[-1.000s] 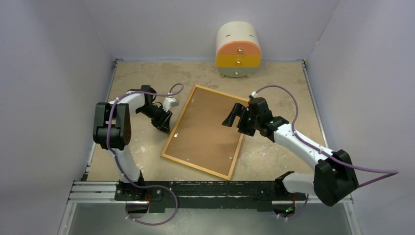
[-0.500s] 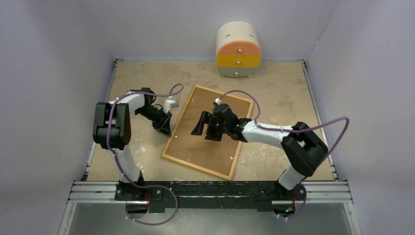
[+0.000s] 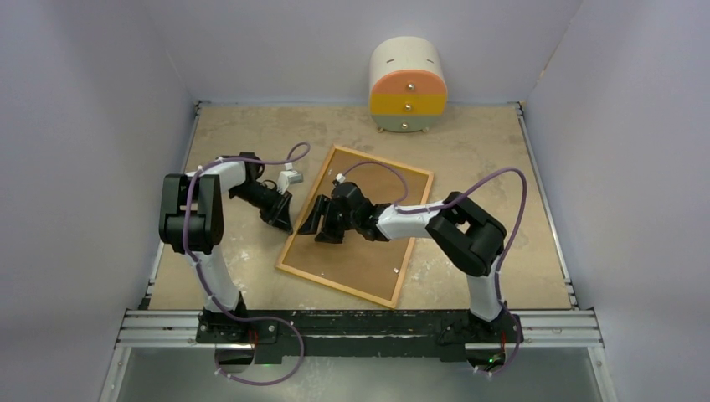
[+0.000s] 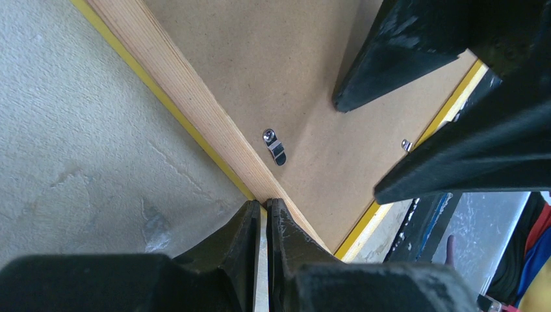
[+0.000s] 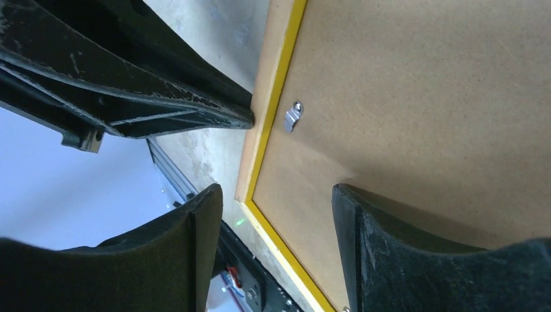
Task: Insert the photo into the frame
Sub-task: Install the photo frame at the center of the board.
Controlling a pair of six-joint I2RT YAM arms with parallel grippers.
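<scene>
The frame (image 3: 335,286) lies face down on the table, its light wood back up, with the brown backing board (image 3: 368,251) inside it. The photo is not in view. My left gripper (image 3: 282,220) is shut, and its tips (image 4: 263,203) touch the frame's left wood edge (image 4: 188,97) near a metal clip (image 4: 275,146). My right gripper (image 3: 315,224) is open and empty, low over the frame's left side. In the right wrist view (image 5: 273,205) it straddles the frame's edge (image 5: 266,78), close to a clip (image 5: 294,116) and the left fingers (image 5: 130,91).
A small round drawer unit (image 3: 408,84) in cream, orange and yellow stands at the back wall. Grey walls close the table on three sides. The arms' base rail (image 3: 360,322) runs along the near edge. The two grippers are very close together.
My right arm has swept left across the backing board, from the frame's right edge to its left side. My left gripper has stayed at the frame's left edge.
</scene>
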